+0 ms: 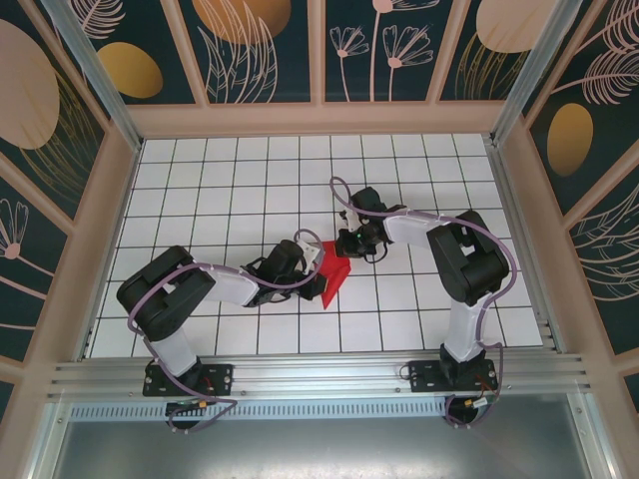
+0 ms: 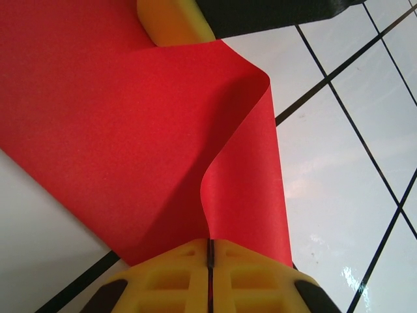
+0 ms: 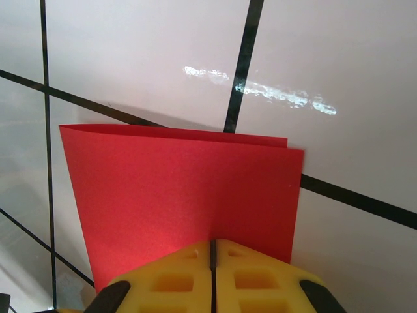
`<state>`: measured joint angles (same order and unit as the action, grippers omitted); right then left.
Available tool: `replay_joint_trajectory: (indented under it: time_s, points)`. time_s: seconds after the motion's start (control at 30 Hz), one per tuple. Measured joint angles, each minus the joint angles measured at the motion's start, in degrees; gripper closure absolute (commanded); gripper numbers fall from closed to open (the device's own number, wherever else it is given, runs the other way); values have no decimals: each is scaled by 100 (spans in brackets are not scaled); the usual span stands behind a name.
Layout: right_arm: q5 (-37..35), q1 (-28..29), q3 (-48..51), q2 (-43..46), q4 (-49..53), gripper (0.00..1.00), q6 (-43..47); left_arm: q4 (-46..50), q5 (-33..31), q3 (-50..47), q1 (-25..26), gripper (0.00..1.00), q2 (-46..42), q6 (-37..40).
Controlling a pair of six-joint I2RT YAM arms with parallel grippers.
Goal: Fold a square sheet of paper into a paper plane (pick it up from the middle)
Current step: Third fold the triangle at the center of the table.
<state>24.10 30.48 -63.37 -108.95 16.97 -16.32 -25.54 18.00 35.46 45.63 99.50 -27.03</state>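
The square sheet of paper (image 1: 334,277) is bright red and resting on the tiles, bent over into two layers between both grippers. My left gripper (image 1: 316,263) is shut on its left edge; in the left wrist view the yellow fingertips (image 2: 247,270) pinch the paper (image 2: 130,130), which curls in an S above them. My right gripper (image 1: 345,249) is shut on the sheet's upper edge. In the right wrist view the doubled paper (image 3: 182,189) lies ahead of the closed jaws of the right gripper (image 3: 212,248), its two edges nearly matched. The right gripper's yellow finger (image 2: 172,19) shows at the paper's far side.
The white gridded table (image 1: 220,190) stretches around the arms, walled by wooden frames (image 1: 319,120) at the back and sides. A metal rail (image 1: 319,374) runs along the near edge by the arm bases.
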Motion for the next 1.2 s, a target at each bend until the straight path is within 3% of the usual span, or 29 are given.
replay_joint_trajectory:
  time_s: [0.27, 0.53, 0.83, 1.0, 1.2]
  points:
    - [13, 0, 0, 0, -2, 90, -4, -37, 2, 0, 0, 93, 22, -2]
    - [-13, -7, 240, 297, -122, 83, -243, -83, 0, 0, 2, 94, 42, 0]
    - [258, -15, 1523, 1871, -898, 92, -1027, -85, 0, 0, 0, 94, 44, 46]
    - [522, 28, 2197, 2015, -1368, 94, -1475, -85, 0, 0, 0, 95, 44, 48]
    - [656, 81, 2341, 1991, -1694, 93, -1733, -85, 0, 2, 0, 95, 44, 66]
